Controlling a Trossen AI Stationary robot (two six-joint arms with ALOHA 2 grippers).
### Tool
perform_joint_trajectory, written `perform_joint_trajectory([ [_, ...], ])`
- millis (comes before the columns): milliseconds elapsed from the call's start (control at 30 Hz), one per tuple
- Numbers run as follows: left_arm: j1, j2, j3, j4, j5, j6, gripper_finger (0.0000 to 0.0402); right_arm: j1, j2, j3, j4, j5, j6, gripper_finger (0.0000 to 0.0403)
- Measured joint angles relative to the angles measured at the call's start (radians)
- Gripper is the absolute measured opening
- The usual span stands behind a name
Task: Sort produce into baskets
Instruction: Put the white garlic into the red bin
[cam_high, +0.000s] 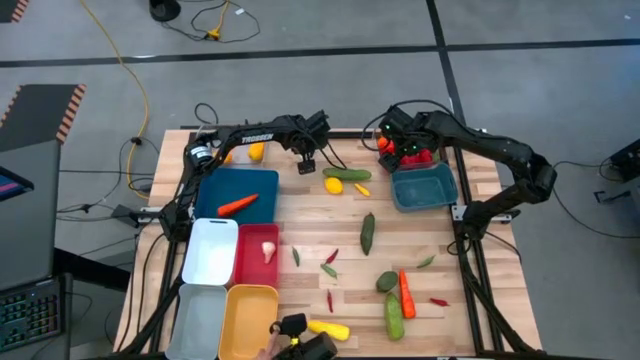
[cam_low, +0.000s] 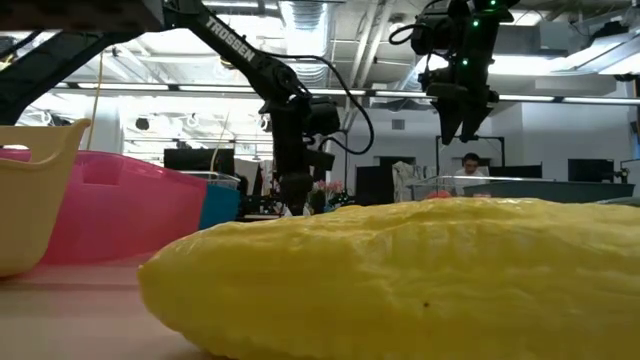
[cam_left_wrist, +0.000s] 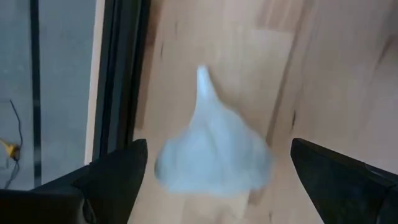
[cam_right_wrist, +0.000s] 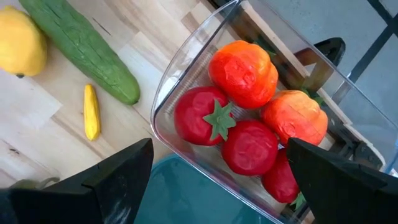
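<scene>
Since I want the garlic (cam_left_wrist: 214, 149) squarely between the fingers, my left gripper (cam_left_wrist: 217, 180) hangs spread over it at the table's far edge, while the right gripper (cam_right_wrist: 217, 180) gapes empty above the tomatoes' clear bin (cam_right_wrist: 186, 68).

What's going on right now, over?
Left gripper open over garlic. Right gripper open above clear bin of tomatoes. Nothing blocking.
</scene>
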Motion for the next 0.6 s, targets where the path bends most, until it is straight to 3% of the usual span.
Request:
perform_joint_trajectory([
  [267, 0.000, 0.016, 0.000, 0.017, 0.020, 0.001, 0.0368, 0.000, 0.000, 0.000, 0.000, -0.011, -0.002, 0.0393],
  [600, 0.000, 0.016, 0.000, 0.020, 0.020, -0.002, 0.0256, 0.000, 0.000, 0.000, -0.003, -0.020, -0.001, 0.0393],
])
